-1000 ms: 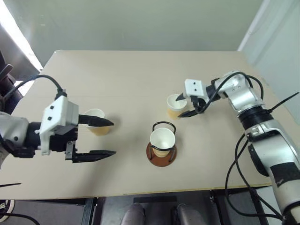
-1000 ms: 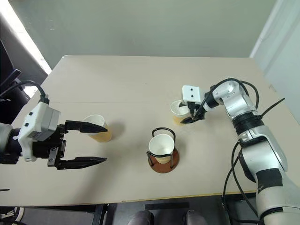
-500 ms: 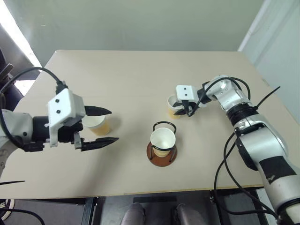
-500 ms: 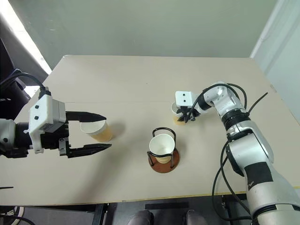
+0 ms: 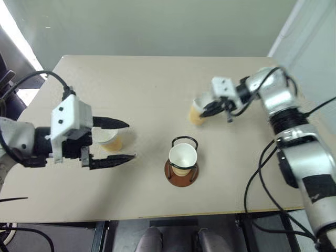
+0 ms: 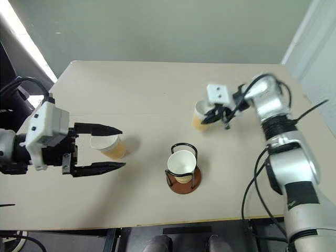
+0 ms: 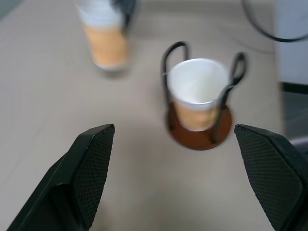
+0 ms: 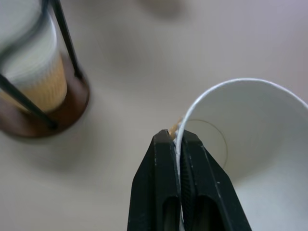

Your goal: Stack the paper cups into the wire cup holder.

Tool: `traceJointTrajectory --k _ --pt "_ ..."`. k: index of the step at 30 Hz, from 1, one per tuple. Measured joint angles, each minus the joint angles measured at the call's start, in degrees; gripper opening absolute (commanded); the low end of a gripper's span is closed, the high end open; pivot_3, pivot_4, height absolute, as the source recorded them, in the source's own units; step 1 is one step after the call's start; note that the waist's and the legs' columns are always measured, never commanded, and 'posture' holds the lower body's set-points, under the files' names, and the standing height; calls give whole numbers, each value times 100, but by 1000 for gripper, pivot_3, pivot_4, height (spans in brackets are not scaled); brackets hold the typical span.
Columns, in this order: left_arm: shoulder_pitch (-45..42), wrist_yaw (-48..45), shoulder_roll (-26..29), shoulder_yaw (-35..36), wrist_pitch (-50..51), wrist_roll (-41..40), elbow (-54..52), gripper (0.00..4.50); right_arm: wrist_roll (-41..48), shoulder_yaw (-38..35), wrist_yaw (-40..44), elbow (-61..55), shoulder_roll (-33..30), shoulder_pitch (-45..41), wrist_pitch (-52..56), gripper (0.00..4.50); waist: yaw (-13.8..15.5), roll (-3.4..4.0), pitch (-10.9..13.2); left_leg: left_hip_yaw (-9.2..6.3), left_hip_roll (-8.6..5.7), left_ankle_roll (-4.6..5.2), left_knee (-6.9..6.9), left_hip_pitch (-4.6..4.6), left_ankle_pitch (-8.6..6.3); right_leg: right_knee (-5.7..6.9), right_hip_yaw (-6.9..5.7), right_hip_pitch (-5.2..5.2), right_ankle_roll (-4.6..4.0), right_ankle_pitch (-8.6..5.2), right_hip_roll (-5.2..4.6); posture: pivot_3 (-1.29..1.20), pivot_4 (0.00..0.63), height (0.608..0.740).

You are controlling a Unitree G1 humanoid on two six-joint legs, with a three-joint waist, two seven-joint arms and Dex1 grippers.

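Count: three paper cups, all alike, white inside with pale orange sides; one wire cup holder; two grippers
Left gripper (image 5: 119, 140): hangs over the left part of the tabletop (image 5: 157, 79); its two black fingers (image 7: 89, 159) stand wide apart and hold nothing; one finger reaches over the left cup, the other lies nearer the front edge
Left cup (image 5: 110, 140): stands upright on the tabletop between the wide fingers, touching neither as far as can be seen; nothing visible inside it
Wire cup holder (image 5: 181, 176): round reddish-brown base near the middle of the tabletop, toward the front edge; thin black wire loops rise upright on either side
Cup in holder (image 5: 181, 157): sits upright inside the loops, mouth open upward, empty; one cup only in the holder
Right cup (image 6: 200, 114): held off the tabletop, tilted, beyond and to the right of the holder; empty, white inside
Right gripper (image 8: 177, 139): fingers pressed together on the rim of the right cup, one finger inside the wall and one outside
Edges: holder and left cup stand well in from the front edge; all three cups well in from the side edges
Open room: bare tabletop along the far edge; bare stretch between left cup and holder; bare stretch to the right of the holder
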Motion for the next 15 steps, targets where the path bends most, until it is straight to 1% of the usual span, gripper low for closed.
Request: traceJointTrajectory --k 3,5,7,8,11,15 --pt "62 -177 21 0 12 -56 8 4266 976 -121 71 -1076 -489 -3 942 27 -6 0 0 5 6 -3 0 6 2 -2 2 6 0 0 7 0 150 740" --pt "97 -221 22 -38 9 -41 22 4266 1780 -139 74 -1849 -836 66 1644 27 -10 0 0 10 8 -8 3 14 5 0 5 12 0 0 15 0 150 740" --pt "92 -254 22 -93 -16 1 33 4266 2405 -144 82 -2747 -1151 394 2182 27 -13 -3 -2 16 13 -8 4 35 5 -5 5 39 -1 -1 26 0 150 740" --pt "93 -272 21 -123 -32 36 42 4266 2580 -140 87 -3093 -1206 578 2379 27 -20 -4 -2 18 13 -7 4 54 4 -9 7 52 -5 -3 28 0 150 740" --pt "25 -290 21 -260 -107 93 94 4266 2780 -63 76 -3823 -1127 1003 2800 27 -56 -3 0 13 15 -1 12 68 6 -8 17 52 -7 -6 28 0 150 740" --pt "-18 -292 21 -393 -163 218 149 4266 2533 170 -90 -4441 -949 1395 2872 27 -97 -4 -1 10 22 8 15 86 3 11 21 55 -9 -7 31 0 150 740"
